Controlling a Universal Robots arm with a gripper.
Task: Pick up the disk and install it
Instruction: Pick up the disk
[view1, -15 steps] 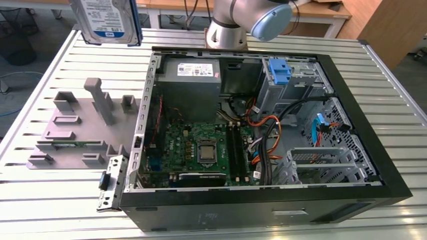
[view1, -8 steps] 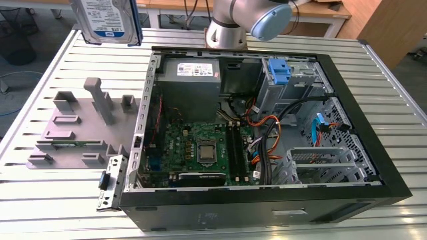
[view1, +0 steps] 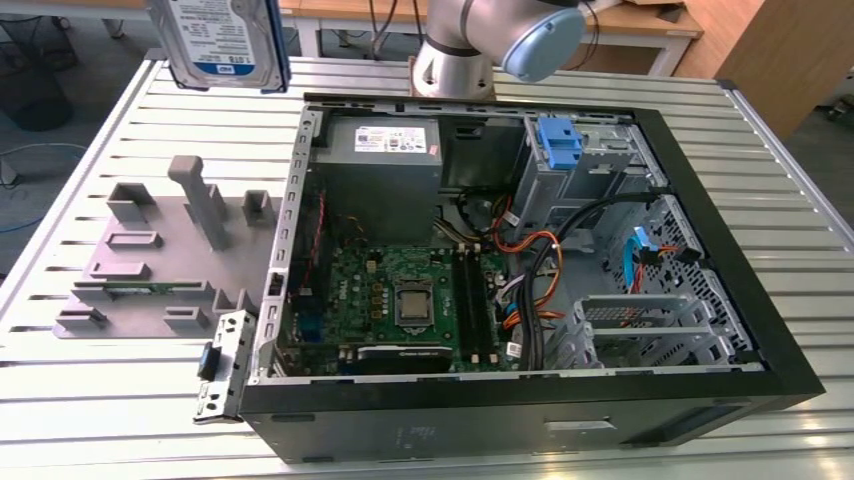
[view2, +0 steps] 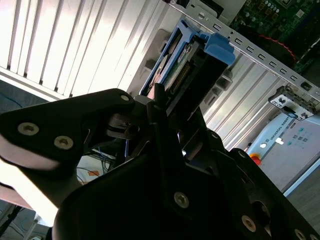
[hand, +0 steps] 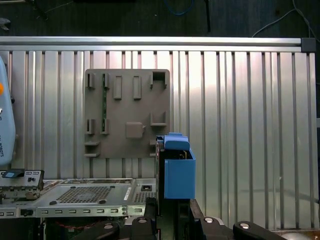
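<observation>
fingers (view2: 159, 100) are clamping the disk (view1: 220, 40), holding it aloft over the slatted tabletop (view1: 134, 120), well apart from the open computer case (view1: 754, 300).

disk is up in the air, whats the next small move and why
Probably carry the disk sideways toward the exterior view's right, over the open computer case. The pincer is shut on it, and it hangs above the slatted table beside the case, not over it.

Open computer case (view1: 467, 432) beside grey fixture plate (view1: 174, 266) on slatted metal table (view1: 107, 400)
</observation>
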